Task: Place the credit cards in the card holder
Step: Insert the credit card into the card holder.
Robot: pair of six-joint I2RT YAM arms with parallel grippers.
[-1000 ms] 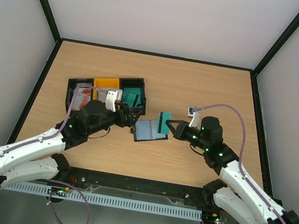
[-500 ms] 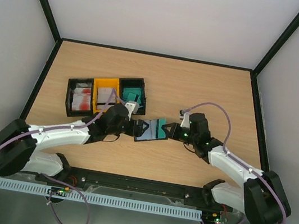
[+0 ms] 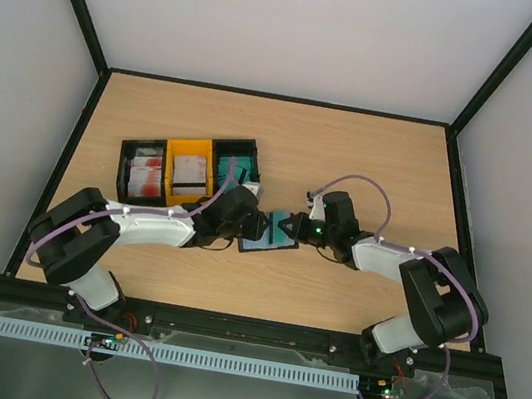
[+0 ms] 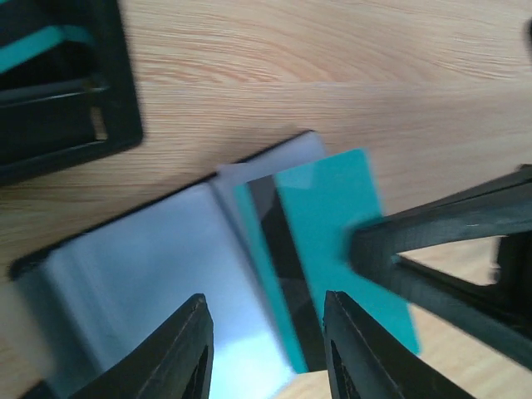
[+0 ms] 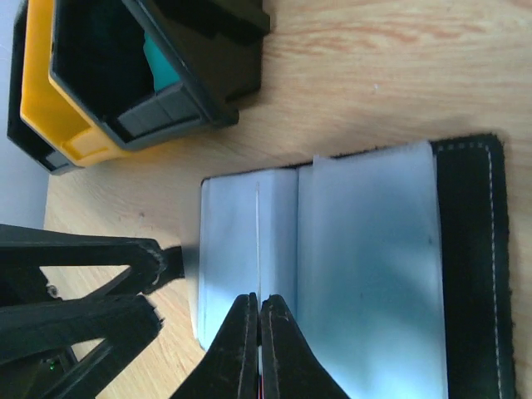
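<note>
Your right end effector (image 5: 259, 306) has its two black fingers pressed together on the teal card (image 4: 328, 208). The right wrist view shows this card only as a thin edge-on line running up from the tips. It is smooth, glossy, rectangular plastic with a dark stripe along one long side, and any print on it is too blurred to read. It lies slanted over one half of the card holder (image 5: 374, 274), at the centre of the top view. You cannot tell whether its edge sits inside a sleeve.

Your left end effector (image 4: 266, 345) has its fingers standing apart over the holder's lower part, clamping nothing that shows.

The holder lies open and flat. It has a black, fabric-like cover with pale stitching along its right border in the right wrist view, and its clear sleeves catch the light.

The worktop (image 4: 332, 66) under it has a light wood-grain surface.

To the upper left of the holder in the top view, three moulded plastic bins stand in a row. The first black bin (image 3: 235, 143) holds teal cards (image 3: 236, 166). The yellow bin (image 3: 191, 144) holds white cards (image 3: 189, 172) with a dark stripe. The end black bin (image 3: 145, 146) holds red-and-white cards (image 3: 145, 175), whose lettering is too small to read.
</note>
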